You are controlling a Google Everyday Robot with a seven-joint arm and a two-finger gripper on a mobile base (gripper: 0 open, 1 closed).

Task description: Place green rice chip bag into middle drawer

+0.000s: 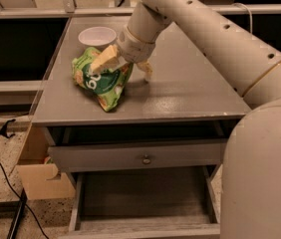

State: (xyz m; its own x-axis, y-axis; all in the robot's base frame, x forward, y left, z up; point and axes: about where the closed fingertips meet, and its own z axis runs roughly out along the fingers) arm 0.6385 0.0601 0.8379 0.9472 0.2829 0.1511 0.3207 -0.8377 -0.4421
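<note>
Bag and gripper meet on the grey cabinet top (190,93), which is why the arm (205,29) reaches down and away from the camera. The green rice chip bag (103,83) lies crumpled directly under the gripper (124,66) and spills out to its left and towards the camera. It has to be gripped there before it can go anywhere lower.

The gripper is spread wide and has nothing clamped. One tan finger (103,59) lies across the upper face of the bag. The other finger (145,71) points down on the far side of the bag's right edge, close to the bare top, though contact there cannot be judged. The bag's upper right corner sits between the two, so my reading is that the jaws are set to straddle a fold of foil and need only close to take it. Crumpled foil is slippery and gives way, so a shallow pinch could slide off.

Just behind the gripper and a little to its left stands the white bowl (96,35), near the bag's far edge. It has no part in the job.

Well below the gripper and nearer the camera, the middle drawer (145,195) is pulled out with its flat floor showing, ready to take the bag. Between it and the gripper's level sits the upper drawer front (105,158) with its small round knob (146,159).
</note>
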